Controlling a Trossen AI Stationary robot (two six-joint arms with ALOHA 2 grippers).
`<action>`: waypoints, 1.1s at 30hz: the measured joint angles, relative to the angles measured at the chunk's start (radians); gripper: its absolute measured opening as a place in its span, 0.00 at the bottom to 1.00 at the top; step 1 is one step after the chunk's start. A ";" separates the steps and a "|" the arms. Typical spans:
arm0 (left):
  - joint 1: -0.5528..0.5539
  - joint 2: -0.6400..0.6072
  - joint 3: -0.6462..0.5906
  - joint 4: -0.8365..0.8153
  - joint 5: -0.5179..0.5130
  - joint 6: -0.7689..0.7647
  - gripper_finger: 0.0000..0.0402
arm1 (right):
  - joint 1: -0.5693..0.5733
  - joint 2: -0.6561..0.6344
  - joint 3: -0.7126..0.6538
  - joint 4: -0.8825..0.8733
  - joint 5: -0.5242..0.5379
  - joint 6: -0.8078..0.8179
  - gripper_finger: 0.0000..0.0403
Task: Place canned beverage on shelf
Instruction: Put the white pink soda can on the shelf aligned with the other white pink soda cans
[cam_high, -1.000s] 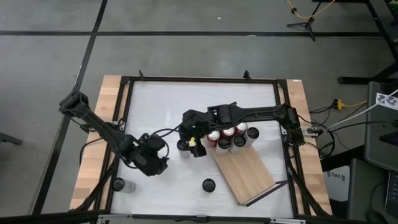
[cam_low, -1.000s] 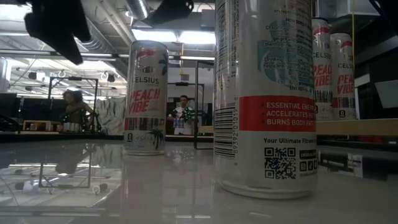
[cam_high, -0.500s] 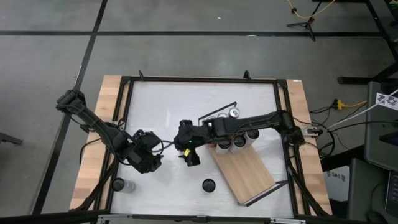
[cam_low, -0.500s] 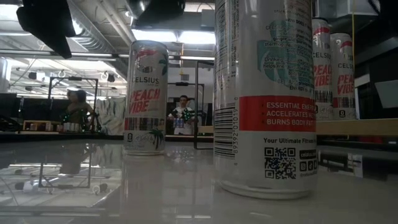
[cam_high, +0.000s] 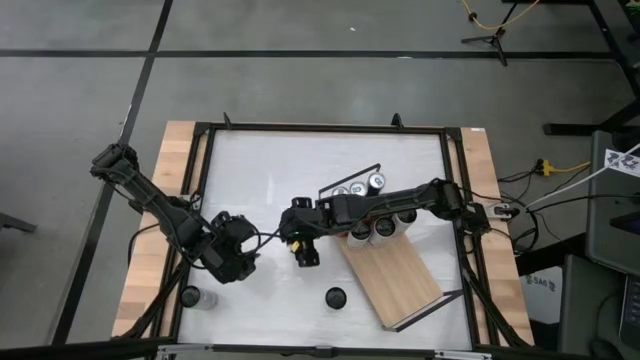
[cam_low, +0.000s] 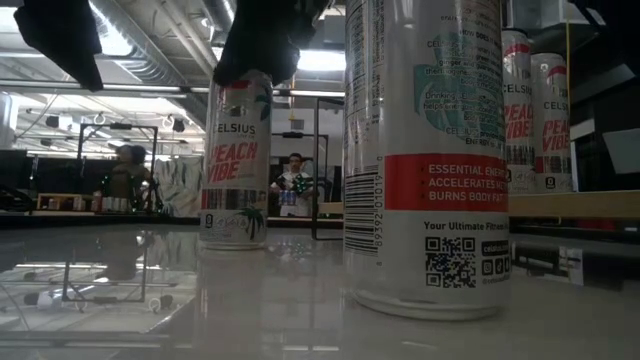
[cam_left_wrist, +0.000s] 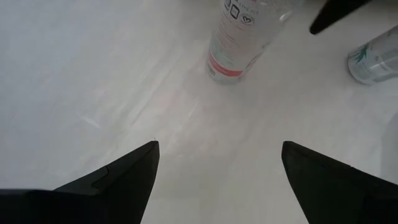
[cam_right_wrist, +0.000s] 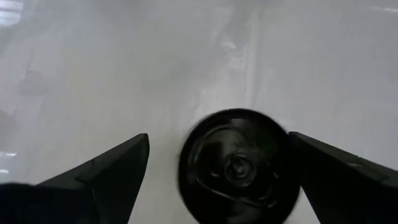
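A Peach Vibe can (cam_low: 235, 160) stands upright on its base on the white table, its dark top (cam_right_wrist: 233, 165) showing in the right wrist view. My right gripper (cam_right_wrist: 219, 140) hangs open just above it, a finger on either side of the top; in the high view this gripper (cam_high: 300, 245) hides the can. The light-wood shelf (cam_high: 395, 280) lies slanted at the right, with several cans (cam_high: 383, 228) standing at its far end by the black wire rail (cam_high: 350, 178). My left gripper (cam_high: 240, 262) stands open over bare table to the left, holding nothing.
Another can (cam_high: 335, 297) stands near the front edge, large in the low view (cam_low: 425, 150) and ahead of my left gripper (cam_left_wrist: 239, 37). One more can stands at the near left corner. A black frame (cam_high: 200, 180) borders the table.
My right gripper has come down over the standing can; the cans at the shelf's far end now show. My left gripper has drawn a little toward the left edge.
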 joint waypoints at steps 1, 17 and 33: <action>-0.003 0.000 0.000 -0.002 0.000 0.000 0.83 | 0.000 0.000 0.000 0.002 0.011 0.000 0.93; -0.032 0.000 0.000 -0.004 -0.004 0.000 0.83 | -0.001 0.010 0.000 -0.023 0.044 0.000 0.79; -0.035 0.001 0.000 -0.003 -0.013 0.000 0.83 | 0.002 -0.030 0.183 -0.235 -0.065 0.034 0.61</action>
